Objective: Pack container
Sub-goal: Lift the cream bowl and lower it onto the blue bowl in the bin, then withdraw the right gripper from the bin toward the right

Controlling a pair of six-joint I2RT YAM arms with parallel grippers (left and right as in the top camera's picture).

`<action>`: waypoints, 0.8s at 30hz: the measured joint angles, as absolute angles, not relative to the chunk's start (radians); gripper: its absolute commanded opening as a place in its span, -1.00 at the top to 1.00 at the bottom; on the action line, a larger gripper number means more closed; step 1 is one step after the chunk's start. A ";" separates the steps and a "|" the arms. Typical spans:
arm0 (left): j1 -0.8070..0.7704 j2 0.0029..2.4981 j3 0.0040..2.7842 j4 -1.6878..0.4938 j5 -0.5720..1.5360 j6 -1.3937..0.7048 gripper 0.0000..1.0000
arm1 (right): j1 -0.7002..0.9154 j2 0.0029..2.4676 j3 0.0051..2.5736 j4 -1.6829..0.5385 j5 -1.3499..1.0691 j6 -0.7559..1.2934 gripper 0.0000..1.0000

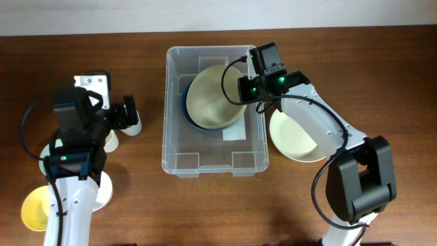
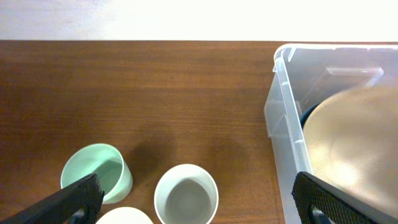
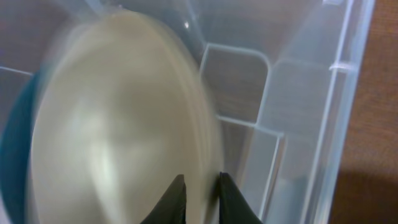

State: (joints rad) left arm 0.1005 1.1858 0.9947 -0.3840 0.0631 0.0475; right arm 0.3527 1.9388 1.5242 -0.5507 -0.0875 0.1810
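Observation:
The clear container (image 1: 176, 161) stands in the middle of the table. Inside it a cream bowl (image 1: 212, 101) leans tilted over a blue bowl (image 1: 187, 115). My right gripper (image 1: 233, 87) is shut on the cream bowl's right rim; in the right wrist view the fingers (image 3: 200, 198) pinch the rim of the bowl (image 3: 112, 137) next to the container wall (image 3: 336, 93). My left gripper (image 1: 127, 113) is open and empty, left of the container, above a white cup (image 2: 185, 194) and a mint cup (image 2: 96, 171).
A second cream bowl (image 1: 295, 140) lies on the table right of the container, under my right arm. A yellow bowl (image 1: 35, 209) and more cups sit at the left front. A white label (image 1: 234, 132) shows on the container's base.

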 measured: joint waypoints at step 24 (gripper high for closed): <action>0.101 1.293 1.003 -0.361 0.063 0.047 -0.97 | -0.063 1.905 1.956 -1.087 -0.085 0.105 0.64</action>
